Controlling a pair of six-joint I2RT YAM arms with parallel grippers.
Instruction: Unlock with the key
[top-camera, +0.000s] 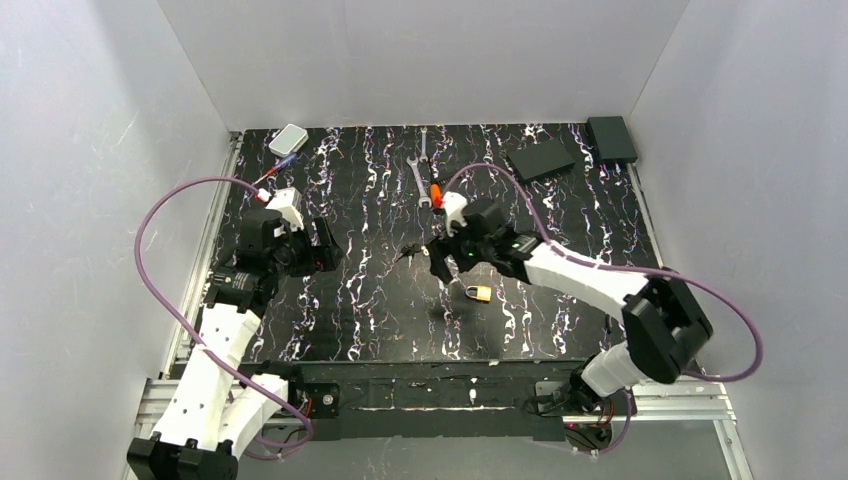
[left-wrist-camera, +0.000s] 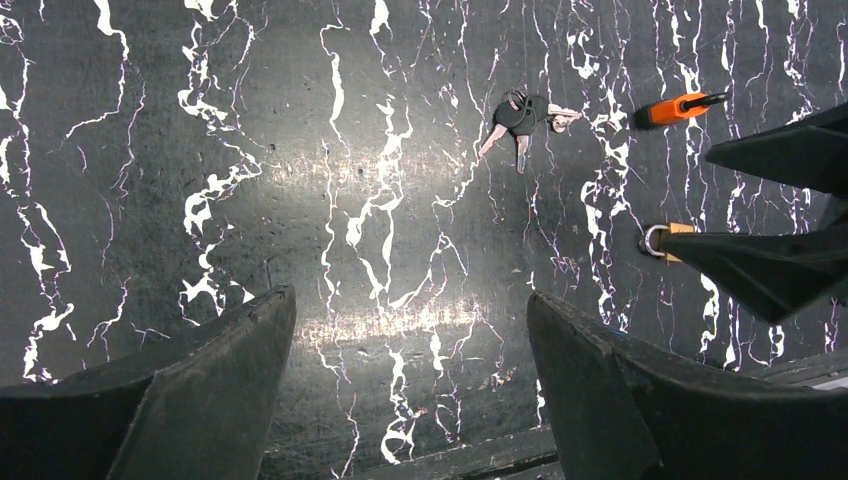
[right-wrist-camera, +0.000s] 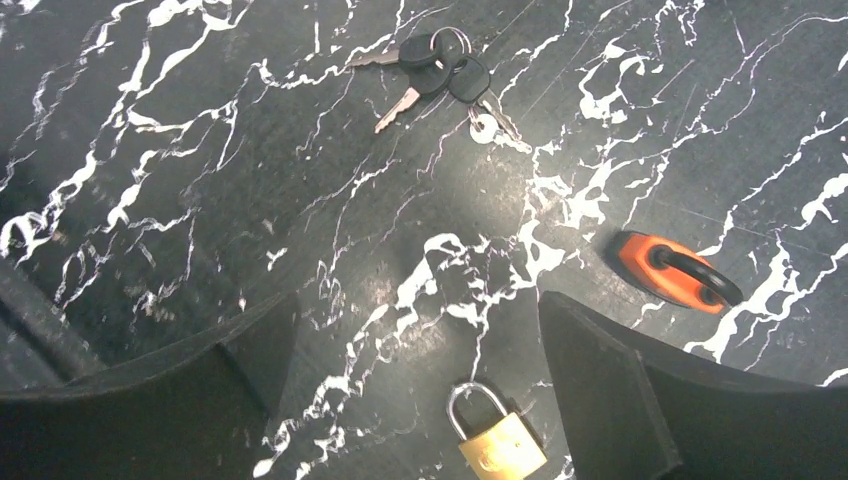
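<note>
Right wrist view: the right gripper (right-wrist-camera: 412, 320), jaws spread and holding nothing, hangs above the table (right-wrist-camera: 150, 200) between the padlock (right-wrist-camera: 497, 445) and the key (right-wrist-camera: 432, 55). The key lies flat on its ring among several dark-headed keys, apart from both fingers. The left gripper (left-wrist-camera: 410, 300) is likewise open and empty. Risk: the keys fan out flat, so closing fingers may skid them aside or pinch the whole bunch. Which key fits cannot be told. The padlock's keyhole is out of sight, and its body is partly cut off by the frame edge.
</note>
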